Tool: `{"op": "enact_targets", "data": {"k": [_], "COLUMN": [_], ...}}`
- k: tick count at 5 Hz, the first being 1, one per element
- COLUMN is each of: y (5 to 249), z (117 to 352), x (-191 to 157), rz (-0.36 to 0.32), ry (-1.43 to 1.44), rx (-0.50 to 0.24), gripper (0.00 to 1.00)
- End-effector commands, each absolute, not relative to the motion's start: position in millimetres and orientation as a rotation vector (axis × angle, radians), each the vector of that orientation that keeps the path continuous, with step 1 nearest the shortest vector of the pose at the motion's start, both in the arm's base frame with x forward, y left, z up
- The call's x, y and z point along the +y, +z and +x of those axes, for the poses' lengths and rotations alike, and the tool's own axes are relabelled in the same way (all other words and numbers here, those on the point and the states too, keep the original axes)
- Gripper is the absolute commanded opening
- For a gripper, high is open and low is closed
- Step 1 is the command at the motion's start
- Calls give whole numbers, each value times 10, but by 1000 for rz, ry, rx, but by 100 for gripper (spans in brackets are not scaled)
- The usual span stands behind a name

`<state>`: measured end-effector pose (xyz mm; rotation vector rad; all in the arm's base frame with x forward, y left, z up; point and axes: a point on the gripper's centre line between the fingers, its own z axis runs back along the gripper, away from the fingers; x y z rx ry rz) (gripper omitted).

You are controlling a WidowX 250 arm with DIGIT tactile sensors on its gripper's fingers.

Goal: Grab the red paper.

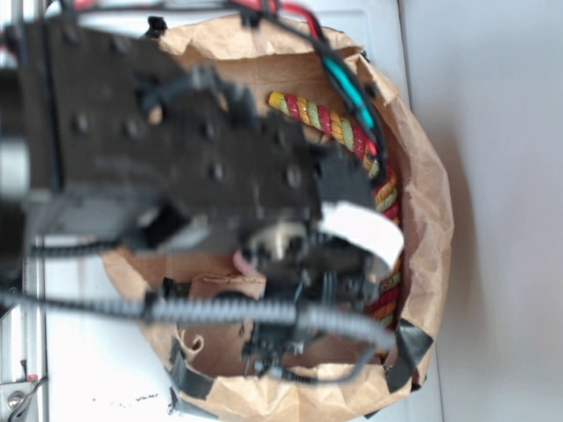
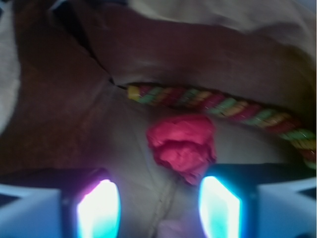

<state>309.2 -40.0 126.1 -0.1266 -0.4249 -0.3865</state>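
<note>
In the wrist view the crumpled bright red paper wad [image 2: 182, 146] lies at frame centre on the floor of the brown paper bag [image 2: 208, 54], its lumpy mass running upper left to lower right. Just above it stretches a red-yellow-green twisted rope [image 2: 223, 106]. The pincer [image 2: 158, 203] gapes wide, holding nothing. The exterior view hides the wad behind the blurred arm.

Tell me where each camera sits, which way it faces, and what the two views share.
Exterior: above, looking down on the brown paper bag; the blurred black arm hides most of its inside.
Wrist: on the gripper, looking past open jaws at the red paper on the bag floor.
Shared: the rope toy and the bag.
</note>
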Motion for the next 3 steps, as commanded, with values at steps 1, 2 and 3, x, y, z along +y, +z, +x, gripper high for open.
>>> {"op": "enact_targets", "data": {"k": [1, 2, 3], "y": [1301, 1226, 1136], "z": [3135, 3154, 3194], "x": [-469, -360, -328], "rz": [-96, -65, -40], "ry": [-358, -331, -328], "rx": [-439, -411, -397], "gripper": [100, 100, 100]}}
